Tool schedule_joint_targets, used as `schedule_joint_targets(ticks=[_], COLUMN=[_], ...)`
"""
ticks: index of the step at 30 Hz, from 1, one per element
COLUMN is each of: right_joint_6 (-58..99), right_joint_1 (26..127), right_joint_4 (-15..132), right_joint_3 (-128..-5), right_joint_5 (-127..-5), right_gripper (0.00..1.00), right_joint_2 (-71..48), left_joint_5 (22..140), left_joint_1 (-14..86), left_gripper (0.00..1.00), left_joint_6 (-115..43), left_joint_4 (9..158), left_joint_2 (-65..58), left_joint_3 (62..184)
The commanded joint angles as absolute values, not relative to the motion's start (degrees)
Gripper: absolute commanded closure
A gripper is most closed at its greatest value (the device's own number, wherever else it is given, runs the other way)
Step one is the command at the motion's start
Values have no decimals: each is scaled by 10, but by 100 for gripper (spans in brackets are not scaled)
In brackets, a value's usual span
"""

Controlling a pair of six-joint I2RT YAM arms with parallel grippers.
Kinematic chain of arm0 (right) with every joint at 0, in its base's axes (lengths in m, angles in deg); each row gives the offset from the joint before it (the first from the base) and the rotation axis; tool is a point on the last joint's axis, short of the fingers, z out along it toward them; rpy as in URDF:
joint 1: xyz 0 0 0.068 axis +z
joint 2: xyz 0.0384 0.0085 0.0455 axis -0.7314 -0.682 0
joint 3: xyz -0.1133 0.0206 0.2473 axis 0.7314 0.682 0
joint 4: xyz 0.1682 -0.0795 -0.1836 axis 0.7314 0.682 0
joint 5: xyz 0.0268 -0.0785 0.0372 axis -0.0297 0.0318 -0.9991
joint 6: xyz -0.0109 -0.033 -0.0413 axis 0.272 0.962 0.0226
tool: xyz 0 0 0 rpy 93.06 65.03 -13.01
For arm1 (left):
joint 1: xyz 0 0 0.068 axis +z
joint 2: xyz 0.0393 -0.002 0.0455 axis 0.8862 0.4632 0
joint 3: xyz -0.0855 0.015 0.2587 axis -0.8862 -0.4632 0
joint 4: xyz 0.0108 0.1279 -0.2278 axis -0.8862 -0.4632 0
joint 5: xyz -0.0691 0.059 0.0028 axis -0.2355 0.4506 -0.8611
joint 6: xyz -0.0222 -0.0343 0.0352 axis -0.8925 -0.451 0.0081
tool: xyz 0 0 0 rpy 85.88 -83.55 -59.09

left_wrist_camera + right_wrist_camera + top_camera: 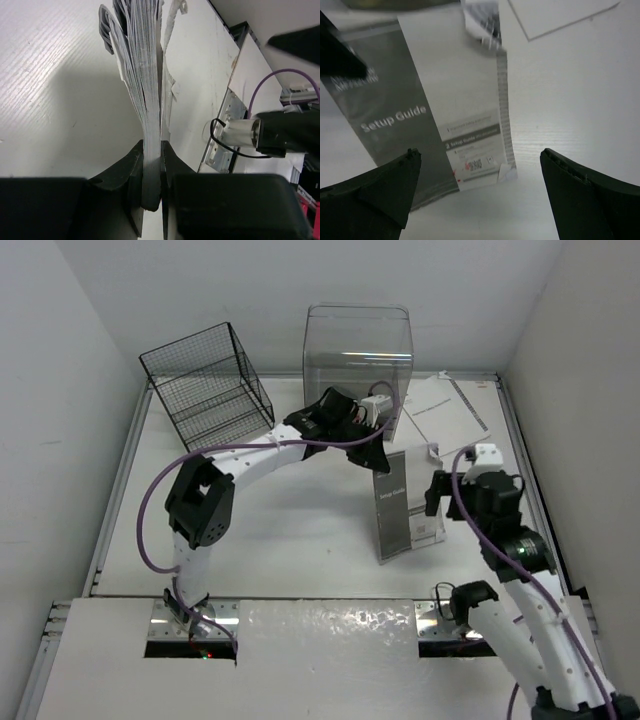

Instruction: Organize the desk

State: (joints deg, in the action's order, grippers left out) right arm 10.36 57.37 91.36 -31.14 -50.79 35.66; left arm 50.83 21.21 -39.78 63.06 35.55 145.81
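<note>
White desk (pixel 290 540) fills the overhead view, a thin pale rim down both sides. Its widest bare stretch lies off to the side of the left gripper (pixel 378 455) that faces away from the other arm. That gripper's jaws are clamped on the top edge of a Setup Guide booklet stack (pixel 402 510), which hangs upright below them. Whether its lower edge touches the desk can't be told.

The left wrist camera shows what the overhead can't: dark fingers (pixel 127 172) pinching a thick fan of page edges that splays out ahead of them.

The right gripper (pixel 437 495) sits just beside the stack. Its own camera shows the jaws spread wide, with the grey-and-white cover (pixel 420 115) ahead of and between them, untouched.

Just behind the left jaws stands a clear plastic bin (pixel 358 350), and a wire basket (pixel 205 385) sits off to their outer side. Loose papers (pixel 440 410) lie beyond the right jaws near the far rim, so room there is tight.
</note>
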Motion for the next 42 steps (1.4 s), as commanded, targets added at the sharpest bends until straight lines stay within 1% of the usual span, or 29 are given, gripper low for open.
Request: schedule_joint_targets(ticks=[1, 2, 3, 4, 5, 9, 10, 12, 13, 16, 17, 20, 21, 24, 26, 30, 35, 36, 37, 39, 40, 42], right_joint_6=[69, 80, 87, 96, 114, 136, 144, 154, 158, 162, 158, 163, 155, 108, 118, 125, 110, 108, 105, 86, 79, 43], right_joint_1=[661, 730, 765, 834, 862, 937, 971, 1013, 1056, 1107, 1107, 1108, 1108, 1106, 1099, 1051, 1022, 1020, 1020, 1017, 1017, 1017], right_joint_4=[880, 877, 874, 867, 855, 732, 722, 704, 694, 663, 662, 620, 623, 657, 643, 597, 562, 560, 562, 599, 613, 662], right_joint_3=[-274, -281, -292, -314, -320, -300, -291, -293, -296, -304, -307, -296, -294, -290, -282, -264, -244, -248, -252, -271, -278, -292], right_joint_5=[-368, -333, -295, -238, -225, -216, -205, -157, -139, -46, -9, 31, 88, 185, 195, 147, 158, 173, 186, 213, 218, 223], right_gripper=[1, 1, 1, 1, 1, 1, 1, 1, 1, 1, 1, 1, 1, 1, 1, 1, 4, 6, 12, 22, 36, 54], right_joint_2=[334, 300, 280, 260, 232, 210, 199, 148, 130, 74, 63, 26, 9, -9, -17, -42, -76, -83, -89, -106, -110, -117], left_joint_5=[509, 513, 516, 519, 524, 538, 538, 536, 534, 531, 526, 521, 521, 520, 516, 502, 503, 502, 501, 500, 499, 492], left_joint_1=[210, 210, 210, 210, 210, 210, 210, 210, 210, 211, 211, 212, 213, 215, 215, 214, 214, 214, 214, 214, 214, 214], left_gripper=[100, 100, 100, 100, 100, 100, 100, 100, 100, 100, 100, 100, 100, 100, 100, 100, 100, 100, 100, 100, 100, 100], left_joint_6=[-436, -437, -437, -437, -436, -434, -433, -433, -433, -433, -435, -436, -436, -435, -437, -453, -455, -456, -456, -455, -453, -452], left_joint_4=[665, 658, 653, 648, 641, 637, 638, 634, 633, 627, 632, 634, 634, 636, 639, 645, 653, 653, 653, 651, 652, 652], left_joint_2=[340, 343, 346, 350, 351, 349, 349, 352, 351, 345, 342, 337, 335, 329, 328, 333, 328, 327, 328, 326, 326, 325], left_joint_3=[1503, 1508, 1520, 1525, 1530, 1547, 1550, 1556, 1556, 1550, 1545, 1542, 1540, 1531, 1529, 1526, 1518, 1518, 1518, 1516, 1514, 1511])
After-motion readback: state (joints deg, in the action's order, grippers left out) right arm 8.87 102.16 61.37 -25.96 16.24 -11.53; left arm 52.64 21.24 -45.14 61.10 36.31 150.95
